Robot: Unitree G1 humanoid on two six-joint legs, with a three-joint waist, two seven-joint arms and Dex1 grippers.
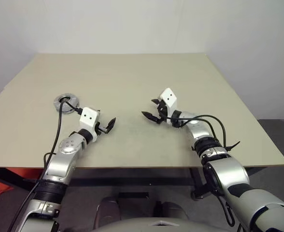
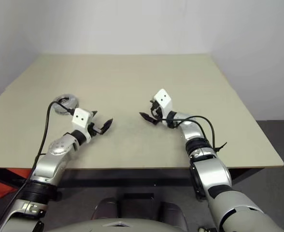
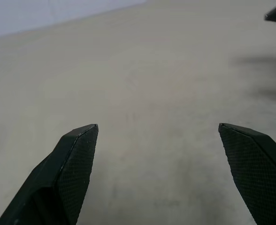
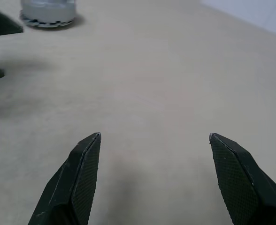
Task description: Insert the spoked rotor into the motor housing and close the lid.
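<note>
Left gripper [image 1: 105,126] and right gripper [image 1: 153,110] fingers spread wide, empty above the tabletop [image 1: 132,77]; motor housing [image 1: 65,103], at ten o'clock, partly cable-hidden.

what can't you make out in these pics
- Round metal part on the table, head views: the left arm's cable crosses it, and it is too small to tell whether lid, rotor or windings are in place.
- Same part, right wrist view: cut off by the picture's edge, only its side wall shows.
- Left gripper and right gripper: both open, nothing between the fingers.
</note>
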